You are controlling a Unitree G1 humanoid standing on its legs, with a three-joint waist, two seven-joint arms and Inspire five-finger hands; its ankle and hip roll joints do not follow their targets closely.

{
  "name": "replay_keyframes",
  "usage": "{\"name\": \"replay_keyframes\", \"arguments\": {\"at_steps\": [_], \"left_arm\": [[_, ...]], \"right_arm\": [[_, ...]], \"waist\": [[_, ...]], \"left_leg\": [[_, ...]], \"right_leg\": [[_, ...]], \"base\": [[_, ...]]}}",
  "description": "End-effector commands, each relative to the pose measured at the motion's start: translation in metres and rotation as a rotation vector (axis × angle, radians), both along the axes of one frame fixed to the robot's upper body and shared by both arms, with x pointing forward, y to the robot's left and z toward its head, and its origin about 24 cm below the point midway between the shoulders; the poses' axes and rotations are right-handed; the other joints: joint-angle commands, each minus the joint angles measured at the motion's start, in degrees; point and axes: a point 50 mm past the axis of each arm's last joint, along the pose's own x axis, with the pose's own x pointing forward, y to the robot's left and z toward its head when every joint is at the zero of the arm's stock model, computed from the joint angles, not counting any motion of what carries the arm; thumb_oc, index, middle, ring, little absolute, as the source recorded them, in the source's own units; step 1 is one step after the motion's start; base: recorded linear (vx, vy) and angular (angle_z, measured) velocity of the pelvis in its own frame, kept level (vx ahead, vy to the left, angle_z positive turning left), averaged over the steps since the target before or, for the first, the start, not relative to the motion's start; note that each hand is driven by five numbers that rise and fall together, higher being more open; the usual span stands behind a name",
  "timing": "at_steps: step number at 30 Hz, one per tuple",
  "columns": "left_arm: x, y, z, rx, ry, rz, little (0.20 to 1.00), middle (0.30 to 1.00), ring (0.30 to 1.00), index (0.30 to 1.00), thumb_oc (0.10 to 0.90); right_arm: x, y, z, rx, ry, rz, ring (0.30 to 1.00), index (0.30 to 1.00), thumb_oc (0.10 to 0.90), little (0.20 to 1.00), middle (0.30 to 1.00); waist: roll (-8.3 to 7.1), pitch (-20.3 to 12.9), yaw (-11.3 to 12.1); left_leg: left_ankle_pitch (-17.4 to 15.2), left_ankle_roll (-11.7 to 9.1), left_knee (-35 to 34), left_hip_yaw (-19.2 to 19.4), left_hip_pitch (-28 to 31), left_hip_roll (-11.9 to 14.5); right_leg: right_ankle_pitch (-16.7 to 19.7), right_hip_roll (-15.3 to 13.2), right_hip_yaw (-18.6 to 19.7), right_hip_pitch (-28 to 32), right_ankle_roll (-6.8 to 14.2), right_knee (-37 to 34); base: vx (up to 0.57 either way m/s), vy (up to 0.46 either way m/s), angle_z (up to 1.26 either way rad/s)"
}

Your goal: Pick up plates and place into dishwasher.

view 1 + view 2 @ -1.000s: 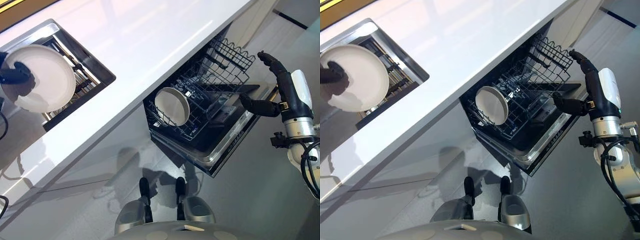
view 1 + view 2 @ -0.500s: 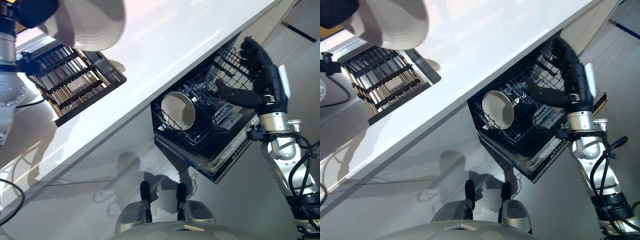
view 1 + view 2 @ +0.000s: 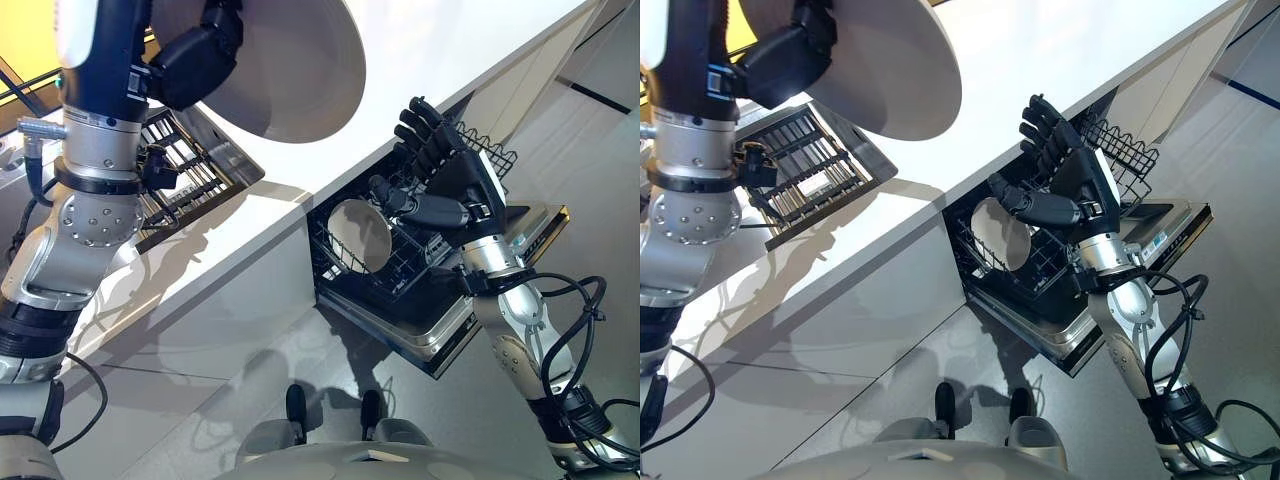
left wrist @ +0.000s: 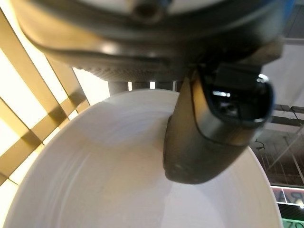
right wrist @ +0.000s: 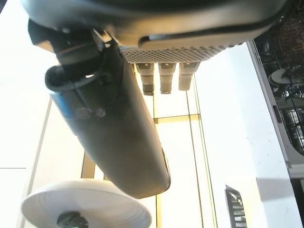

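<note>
Left hand (image 3: 195, 60) grips plate (image 3: 290, 70), now lifted clear of sink rack (image 3: 185, 175) | right hand (image 3: 445, 185) raised, fingers spread, empty (transfer likely) | dishwasher rack (image 3: 385, 265) holds one plate (image 3: 358, 236).

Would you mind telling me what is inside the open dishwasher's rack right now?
One white plate stands on edge in the dishwasher rack. The open right hand hovers in front of the rack and covers its middle, so anything behind it cannot be seen.

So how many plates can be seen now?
2. One plate is held up by the left robot hand above the counter; the other plate stands in the dishwasher rack. More may be hidden.
</note>
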Motion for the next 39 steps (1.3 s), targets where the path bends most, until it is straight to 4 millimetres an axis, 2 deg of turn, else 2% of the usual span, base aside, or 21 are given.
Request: {"name": "replay_keyframes", "arguments": {"at_steps": [1, 12, 27, 33, 39], "left_arm": [[-0.001, -0.006, 0.02, -0.012, -0.123, -0.047, 0.2, 0.3, 0.3, 0.3, 0.1], [0.015, -0.021, 0.01, -0.027, -0.069, -0.115, 0.2, 0.3, 0.3, 0.3, 0.1], [0.032, -0.037, -0.015, -0.055, -0.062, -0.159, 0.2, 0.3, 0.3, 0.3, 0.1], [0.035, -0.029, -0.008, -0.054, -0.104, -0.105, 0.2, 0.3, 0.3, 0.3, 0.1], [0.033, -0.02, 0.012, -0.043, -0.181, -0.054, 0.2, 0.3, 0.3, 0.3, 0.1]], "right_arm": [[-0.008, 0.02, 0.058, 0.08, -0.285, 0.146, 0.9, 0.9, 0.8, 0.9, 0.9], [-0.001, 0.037, 0.073, 0.16, -0.321, 0.212, 0.9, 0.9, 0.8, 0.9, 0.9], [0.007, 0.057, 0.067, 0.245, -0.243, 0.307, 0.9, 0.9, 0.8, 0.9, 0.9], [0.01, 0.057, 0.062, 0.225, -0.205, 0.291, 0.9, 0.9, 0.8, 0.9, 0.9], [0.012, 0.055, 0.057, 0.201, -0.161, 0.282, 0.9, 0.9, 0.8, 0.9, 0.9]], "waist": [[-1.17, -7.6, -0.7], [-0.9, -8.0, -0.6], [-1.07, -8.6, -1.2], [-1.08, -8.9, -1.4], [-0.68, -9.0, -1.7]], "left_leg": [[-5.8, -2.7, 0.1, 0.0, 2.4, -1.3], [-5.9, -2.3, 0.1, -0.2, 2.6, -1.2], [-5.9, -2.2, 0.1, -0.1, 2.7, -1.0], [-6.0, -2.4, 0.1, 0.3, 2.8, -0.9], [-5.8, -2.5, 0.1, 0.4, 2.7, -0.9]], "right_leg": [[-0.7, -2.7, -2.5, 1.7, 5.7, 0.3], [-0.8, -2.7, -2.6, 1.8, 5.4, 0.3], [-0.8, -2.4, -2.1, 1.9, 4.9, 0.2], [-0.8, -2.3, -1.9, 1.9, 4.9, 0.2], [-0.7, -2.2, -2.0, 1.7, 4.8, 0.2]], "base": [[0.0, 0.0, 0.0], [-0.01, -0.013, 0.0], [0.0, 0.0, 0.0], [0.0, 0.0, 0.0], [0.0, 0.0, 0.0]]}}
